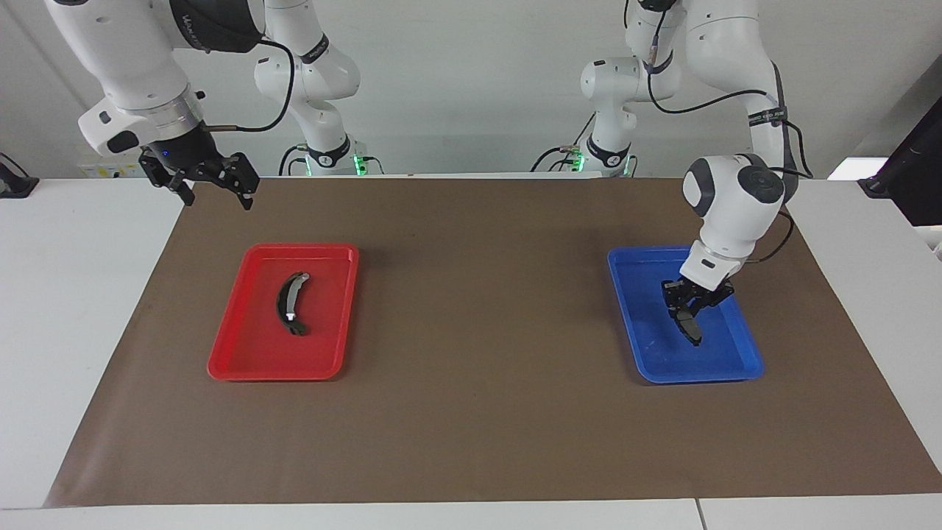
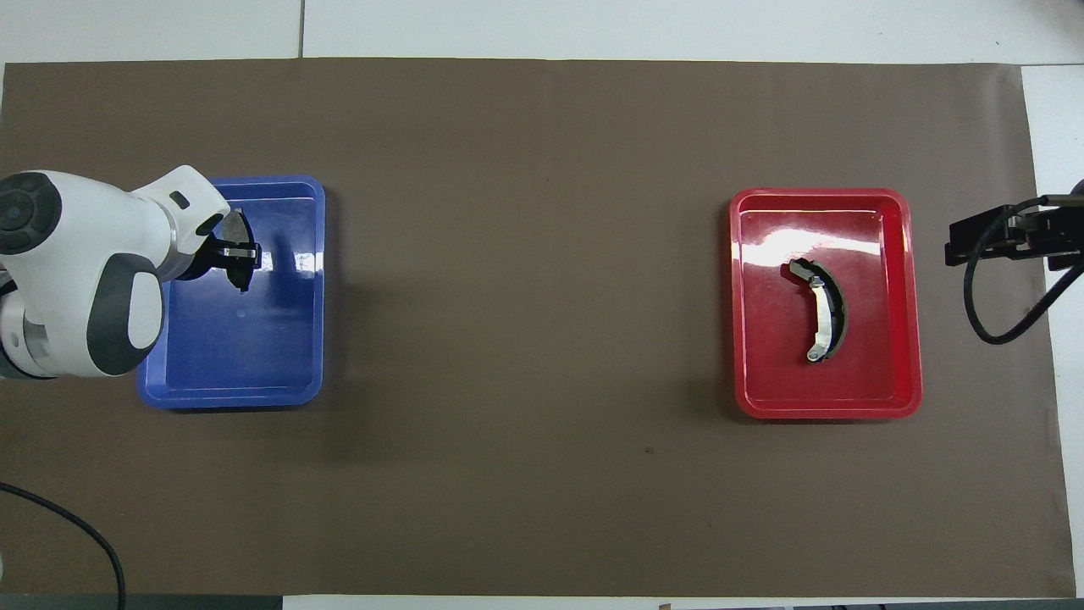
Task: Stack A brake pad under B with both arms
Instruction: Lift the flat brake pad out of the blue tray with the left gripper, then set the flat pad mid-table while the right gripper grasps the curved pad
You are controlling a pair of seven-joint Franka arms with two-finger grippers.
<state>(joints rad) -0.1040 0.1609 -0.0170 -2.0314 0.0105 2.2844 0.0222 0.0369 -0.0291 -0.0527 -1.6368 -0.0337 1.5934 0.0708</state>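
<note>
In the blue tray (image 1: 743, 353), the left gripper (image 1: 688, 313) pinches the A brake pad (image 1: 690, 327); a straight, steady lift should keep it clamped. B (image 1: 291, 303) lies in the red tray (image 1: 243, 361); the right gripper (image 1: 213, 184) waits, fingers spread.

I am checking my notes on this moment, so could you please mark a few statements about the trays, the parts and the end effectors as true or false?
1. The left end effector is shut on the pad in the blue tray. True.
2. The crescent piece lies in the blue tray. False: it lies in the red tray.
3. The right end effector holds the crescent piece. False: it hangs open and empty, above the table near the red tray.
4. The two parts are in separate trays. True.
5. The pad is already under the crescent piece. False: they are not yet stacked.
</note>
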